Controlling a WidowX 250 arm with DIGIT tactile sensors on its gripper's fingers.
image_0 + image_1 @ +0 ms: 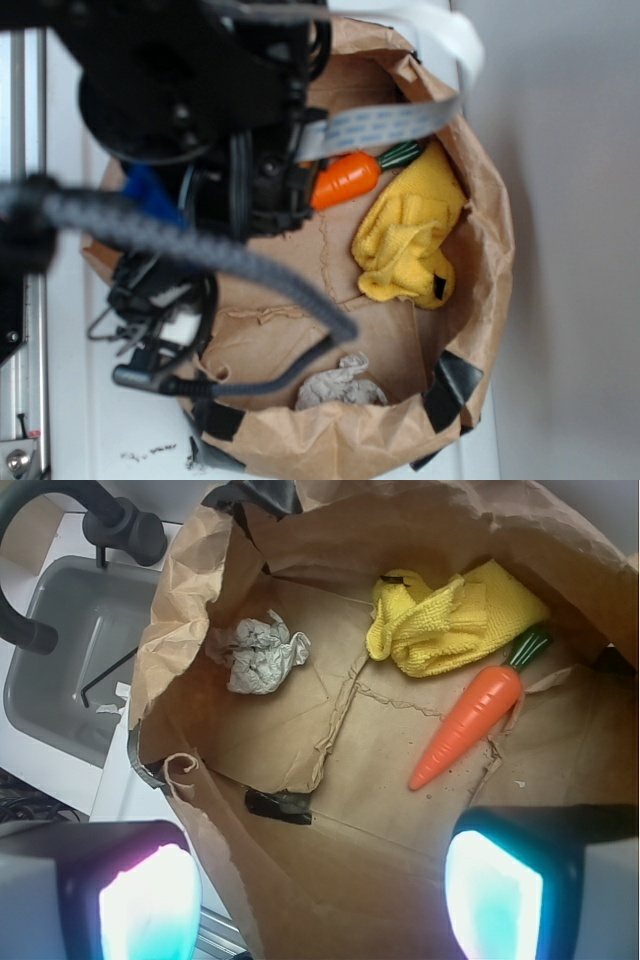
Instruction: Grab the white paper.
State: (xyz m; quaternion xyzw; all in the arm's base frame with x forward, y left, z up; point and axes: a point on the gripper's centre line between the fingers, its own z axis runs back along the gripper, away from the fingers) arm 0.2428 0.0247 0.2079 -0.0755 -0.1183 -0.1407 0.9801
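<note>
Wrist view looks down into a brown paper bag (190, 590) whose walls are rolled down around a flat, creased floor. On that floor the white paper (257, 656), a small greyish-white crumpled wad, lies near the bag's left wall, clear of everything else. Across the floor from it, at the upper right, sits a folded yellow cloth (450, 620). Just below the cloth lies a toy carrot (468, 725), orange with a green top, set diagonally with its pointed tip toward the lower left; its green end is just beside the cloth's lower edge. A strip of black tape (280, 804) is stuck to the floor near the bottom fold.

At the bottom corners of this view the two fingers of the tool (320, 895) show as dark blocks with glowing pads (146, 905), one at the left and one at the right, standing wide apart with nothing between them. The tool is spread open and holds nothing; it hangs above the near part of the bag, well apart from the white paper.

Outside the bag, at the left, a grey sink basin (70, 640) and a black faucet (115, 518) are visible.

Exterior view shows the same bag from above, standing on a white desk (560, 150). Here the white paper (340, 385) rests against the bag's lower wall, the yellow cloth (410, 245) is at the right and the carrot (345, 180) is partly under the black arm (190, 100) and its grey ribbon cable (375, 125).
</note>
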